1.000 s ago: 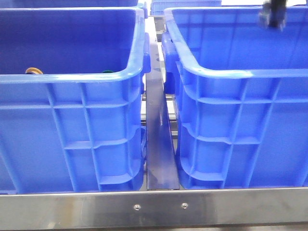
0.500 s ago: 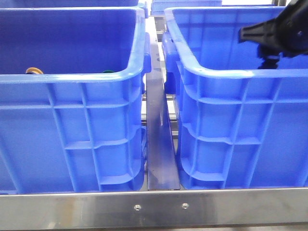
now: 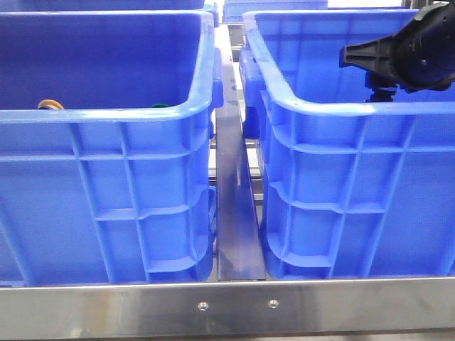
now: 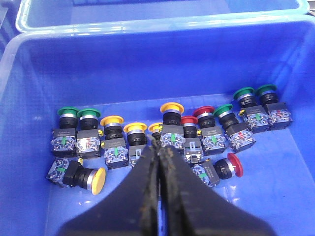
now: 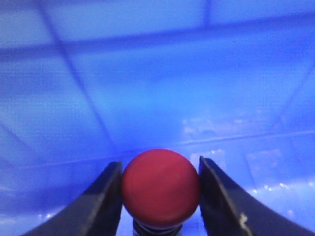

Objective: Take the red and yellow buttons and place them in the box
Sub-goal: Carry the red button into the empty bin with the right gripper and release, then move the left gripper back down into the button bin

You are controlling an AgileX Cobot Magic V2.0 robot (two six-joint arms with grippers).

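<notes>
Above the right blue box (image 3: 341,106), the right gripper (image 5: 160,196) clamps a red button (image 5: 160,186); lower it close before parting the fingers.

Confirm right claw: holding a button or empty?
Holding. The right claw is shut on a red button, fingers against both sides of its cap.
</notes>
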